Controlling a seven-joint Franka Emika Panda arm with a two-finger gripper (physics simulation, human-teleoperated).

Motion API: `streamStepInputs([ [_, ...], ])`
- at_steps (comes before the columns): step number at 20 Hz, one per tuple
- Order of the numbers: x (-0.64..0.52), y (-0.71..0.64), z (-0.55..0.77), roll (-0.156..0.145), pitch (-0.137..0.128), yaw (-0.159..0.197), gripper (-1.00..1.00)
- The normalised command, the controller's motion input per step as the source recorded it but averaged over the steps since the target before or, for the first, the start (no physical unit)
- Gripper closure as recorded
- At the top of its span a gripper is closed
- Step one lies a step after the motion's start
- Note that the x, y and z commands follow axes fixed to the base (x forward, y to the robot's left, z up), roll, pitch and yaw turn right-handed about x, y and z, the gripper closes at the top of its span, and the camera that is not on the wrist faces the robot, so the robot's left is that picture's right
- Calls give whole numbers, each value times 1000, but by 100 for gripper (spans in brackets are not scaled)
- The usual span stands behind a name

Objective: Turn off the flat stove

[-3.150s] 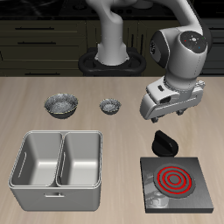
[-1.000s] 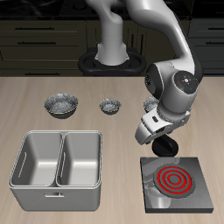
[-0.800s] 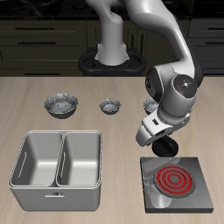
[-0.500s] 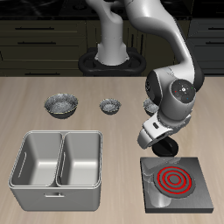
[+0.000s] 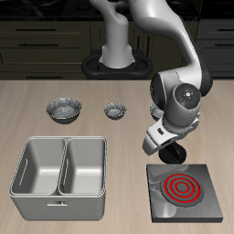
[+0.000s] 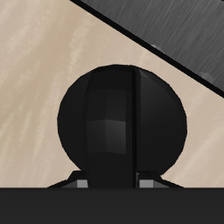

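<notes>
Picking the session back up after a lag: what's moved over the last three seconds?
The gripper came down from above the table toward the front edge, onto the flat stove's black knob; whether it grips it can't be told. The flat stove still glows red. The steel tray and small bowls stayed put.

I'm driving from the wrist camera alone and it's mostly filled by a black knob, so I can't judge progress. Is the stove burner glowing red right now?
Observer: Yes. In the exterior view the coil rings on the stove are bright red.
Operator: Where is my gripper relative to that coil?
Observer: The gripper is low at the knob by the stove's back edge, farther from the table's front than the coil.
Operator: Anything close that I might bump?
Observer: A steel two-basin tray stands beside the stove, apart from it and from the arm.
</notes>
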Motion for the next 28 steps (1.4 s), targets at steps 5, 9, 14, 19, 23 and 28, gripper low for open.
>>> streamStepInputs([
  [5,-66,21,154,45,-28,-62,100],
  [9,59,-54,290,-7,-55,-120,100],
  [14,90,-54,154,-7,-28,-103,100],
  [19,90,-53,215,-4,-43,-108,100],
  [23,82,-87,179,-7,-27,-103,100],
  [28,31,-41,136,-11,-16,-80,100],
])
